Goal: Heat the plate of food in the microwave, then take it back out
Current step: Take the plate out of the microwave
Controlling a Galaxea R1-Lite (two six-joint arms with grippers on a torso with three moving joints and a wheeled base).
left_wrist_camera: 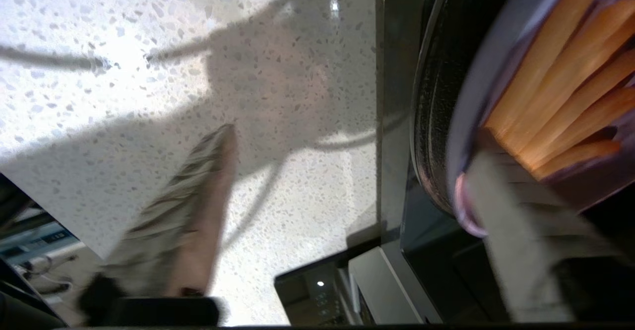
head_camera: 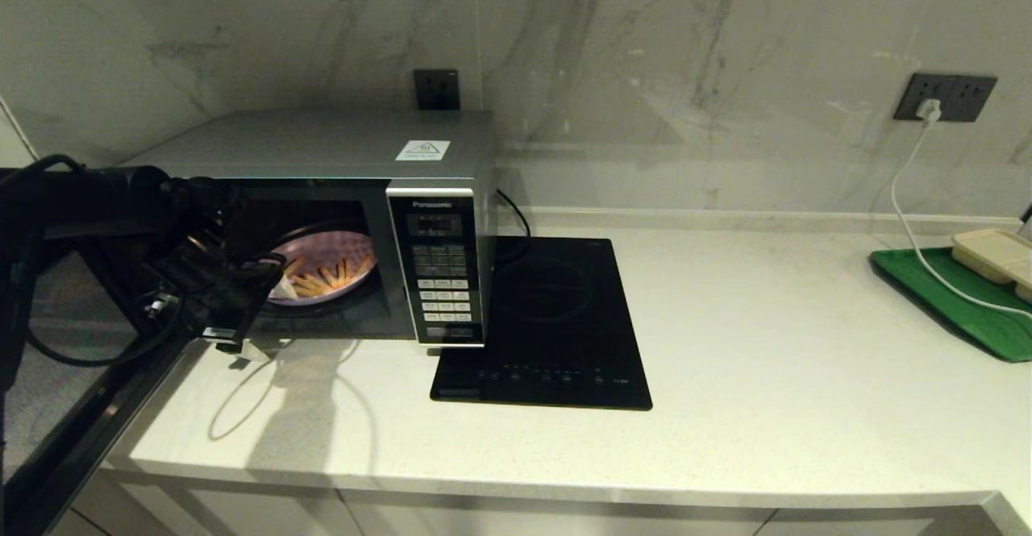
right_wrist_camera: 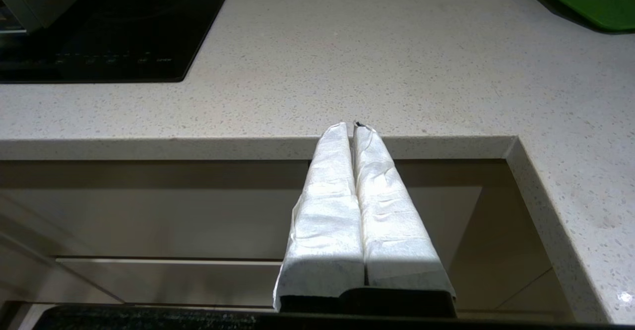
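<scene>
The silver microwave [head_camera: 322,145] stands at the left of the counter with its door [head_camera: 64,375] swung wide open. Inside, the lilac plate of food [head_camera: 339,266] rests on the dark glass turntable [left_wrist_camera: 430,121], with orange-yellow fries [left_wrist_camera: 560,82] lying on it. My left gripper [head_camera: 266,318] is at the oven's mouth and open wide. One padded finger [left_wrist_camera: 506,221] lies over the plate's near rim [left_wrist_camera: 476,87]. The other finger [left_wrist_camera: 198,221] hangs outside over the counter. My right gripper [right_wrist_camera: 354,125] is shut and empty, parked below the counter's front edge.
A flat black induction hob [head_camera: 556,318] lies right beside the microwave. At the far right a green tray [head_camera: 951,302] carries a beige rectangular tray [head_camera: 996,254], with a white cable [head_camera: 911,222] running to a wall socket. The counter's front edge [right_wrist_camera: 248,146] is close.
</scene>
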